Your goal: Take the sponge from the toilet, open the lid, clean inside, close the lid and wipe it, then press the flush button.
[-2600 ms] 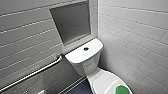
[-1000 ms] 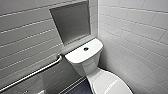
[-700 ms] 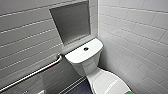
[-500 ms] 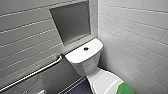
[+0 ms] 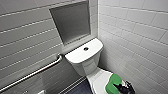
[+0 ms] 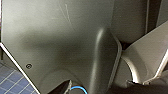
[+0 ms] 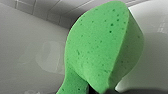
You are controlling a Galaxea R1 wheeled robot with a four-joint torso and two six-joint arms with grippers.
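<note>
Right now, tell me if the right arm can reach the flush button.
Probably yes: the white tank top around the small dark round flush button is bare, with nothing between it and the right pincer, which grips the bright green sponge.

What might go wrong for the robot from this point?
1. The sponge is bent and seems pinched at its narrow middle by the right gripper; it may slip out onto the lid.
2. The gripper sits close to the tiled wall, so a wide swing might hit it.
</note>
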